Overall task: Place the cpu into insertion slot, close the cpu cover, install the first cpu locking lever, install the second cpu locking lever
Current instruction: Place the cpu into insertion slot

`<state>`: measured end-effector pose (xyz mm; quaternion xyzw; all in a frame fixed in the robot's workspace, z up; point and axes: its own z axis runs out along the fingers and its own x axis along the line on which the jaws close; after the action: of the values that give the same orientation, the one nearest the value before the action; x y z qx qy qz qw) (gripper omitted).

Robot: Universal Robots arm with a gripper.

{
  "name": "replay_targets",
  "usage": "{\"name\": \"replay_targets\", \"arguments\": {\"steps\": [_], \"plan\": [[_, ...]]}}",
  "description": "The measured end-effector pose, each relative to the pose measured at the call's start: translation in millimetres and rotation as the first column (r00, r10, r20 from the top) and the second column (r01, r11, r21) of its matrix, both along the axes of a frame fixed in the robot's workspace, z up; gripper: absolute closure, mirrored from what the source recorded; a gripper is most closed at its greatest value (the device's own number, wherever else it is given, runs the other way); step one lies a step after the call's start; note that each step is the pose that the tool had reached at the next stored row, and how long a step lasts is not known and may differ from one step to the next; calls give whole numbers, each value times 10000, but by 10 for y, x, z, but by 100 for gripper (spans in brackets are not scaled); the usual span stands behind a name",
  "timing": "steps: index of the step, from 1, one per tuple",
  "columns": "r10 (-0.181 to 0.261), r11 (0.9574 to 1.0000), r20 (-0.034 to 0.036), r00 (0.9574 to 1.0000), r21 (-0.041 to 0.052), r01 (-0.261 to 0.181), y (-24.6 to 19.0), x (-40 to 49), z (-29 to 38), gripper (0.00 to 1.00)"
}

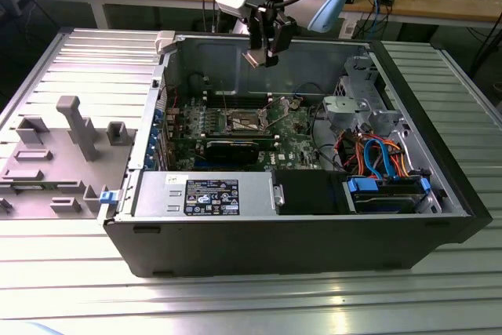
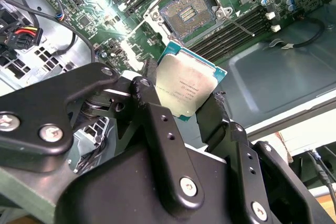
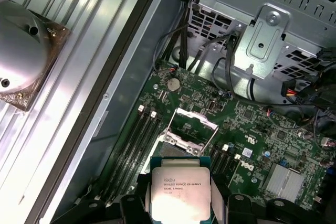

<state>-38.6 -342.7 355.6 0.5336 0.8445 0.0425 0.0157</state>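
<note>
My gripper (image 1: pixel 260 54) hangs high above the open computer case, shut on the cpu (image 1: pixel 257 57), a flat silver-grey square chip. In both wrist views the cpu (image 2: pixel 185 88) (image 3: pixel 180 191) sits pinched by its edges between the black fingers (image 2: pixel 155 109). Below it on the green circuit board lies the insertion slot (image 2: pixel 188 12) (image 1: pixel 245 121), dark-centred and uncovered. The cpu cover (image 3: pixel 195 119) stands raised open over the socket, with a thin locking lever (image 2: pixel 237 23) sticking out beside it.
The black computer case (image 1: pixel 298 241) lies open on a ribbed metal table. Inside are memory slots (image 2: pixel 235 34), a power supply (image 1: pixel 205 194), a drive cage (image 1: pixel 357 96) and coloured cables (image 1: pixel 376 154). A grey fixture tray (image 1: pixel 55 154) lies at the exterior view's left.
</note>
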Motion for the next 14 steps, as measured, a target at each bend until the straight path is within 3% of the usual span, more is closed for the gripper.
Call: {"name": "replay_targets", "arguments": {"steps": [14], "plan": [[-102, 9999, 0, 9999, -3, 102, 0, 0, 0, 46]]}}
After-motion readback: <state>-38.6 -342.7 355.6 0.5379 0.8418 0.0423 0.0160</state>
